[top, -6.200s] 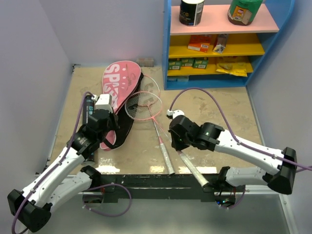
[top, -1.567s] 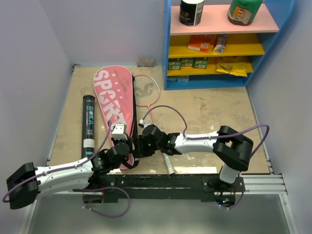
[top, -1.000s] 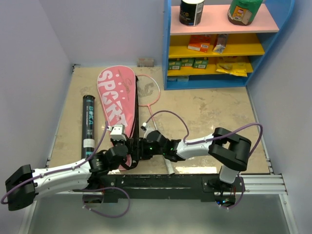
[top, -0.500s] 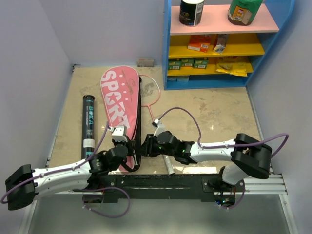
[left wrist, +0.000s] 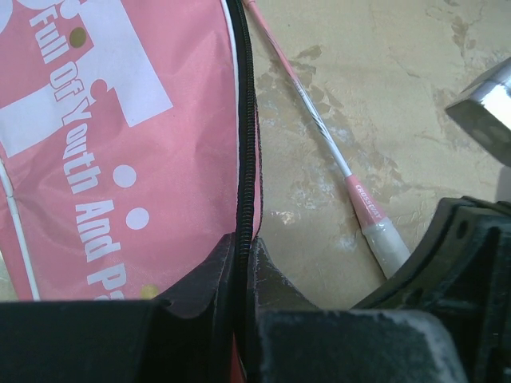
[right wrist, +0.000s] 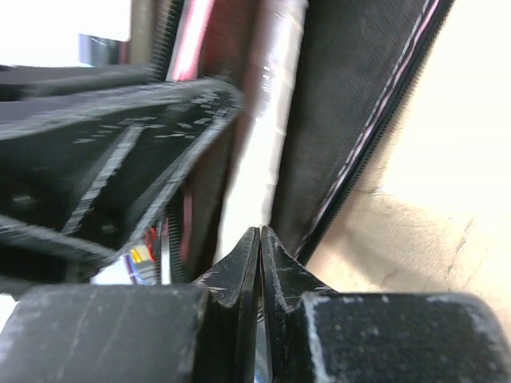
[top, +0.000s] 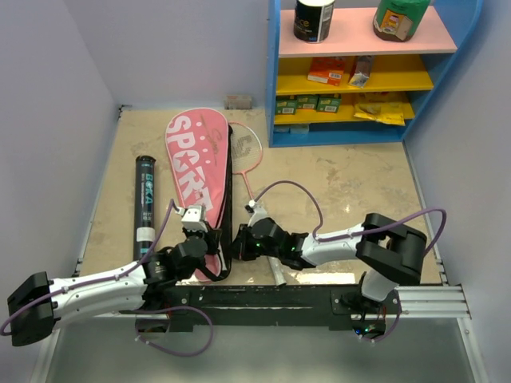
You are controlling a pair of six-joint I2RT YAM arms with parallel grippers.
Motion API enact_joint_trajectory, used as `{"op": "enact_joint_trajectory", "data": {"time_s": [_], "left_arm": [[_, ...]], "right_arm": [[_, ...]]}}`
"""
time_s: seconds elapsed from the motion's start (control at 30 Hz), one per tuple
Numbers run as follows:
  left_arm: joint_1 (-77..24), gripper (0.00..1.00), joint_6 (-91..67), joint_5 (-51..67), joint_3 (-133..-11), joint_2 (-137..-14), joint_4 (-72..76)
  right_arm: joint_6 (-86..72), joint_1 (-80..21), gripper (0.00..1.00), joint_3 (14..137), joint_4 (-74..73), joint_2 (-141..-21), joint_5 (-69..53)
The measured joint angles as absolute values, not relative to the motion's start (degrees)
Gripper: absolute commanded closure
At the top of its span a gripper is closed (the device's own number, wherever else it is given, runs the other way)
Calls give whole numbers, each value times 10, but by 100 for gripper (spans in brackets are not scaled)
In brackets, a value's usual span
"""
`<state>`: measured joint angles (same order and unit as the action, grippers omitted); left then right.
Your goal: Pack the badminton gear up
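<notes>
The left gripper [left wrist: 243,243] is clamped on the black zip edge of the pink SPORT bag [left wrist: 120,159], near its narrow end. The right gripper [right wrist: 259,233] sits just beside it with its jaws almost together, and I cannot tell what they are on. A racket [left wrist: 363,198] lies along the bag's right edge, and the shuttle tube [top: 144,203] lies to the bag's left. If the two arms pull unevenly, the bag may slide or its zip may catch the racket shaft

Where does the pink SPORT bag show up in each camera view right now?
Top external: pink bag left of centre, lying lengthwise.
Left wrist: pink bag fills the left half.
Right wrist: pink bag shows only as dark fabric, upper right.
Shared landmark: its black zipper edge.
</notes>
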<state>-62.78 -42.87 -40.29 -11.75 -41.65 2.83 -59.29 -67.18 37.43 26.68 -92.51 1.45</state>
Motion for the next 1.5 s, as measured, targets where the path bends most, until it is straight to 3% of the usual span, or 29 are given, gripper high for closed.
{"op": "enact_joint_trajectory", "data": {"time_s": [0.73,1.03,1.5], "left_arm": [[-628,100,-429,-403,-116,-416,24],[-628,100,-429,-404,-113,-413,20],[-628,100,-440,-403,-103,-382,12]], "right_arm": [[-627,-683,85,374,422,-1018,-41],[-654,-706,74,375,509,-1081,-41],[-683,-712,71,361,665,-1142,-46]]}}
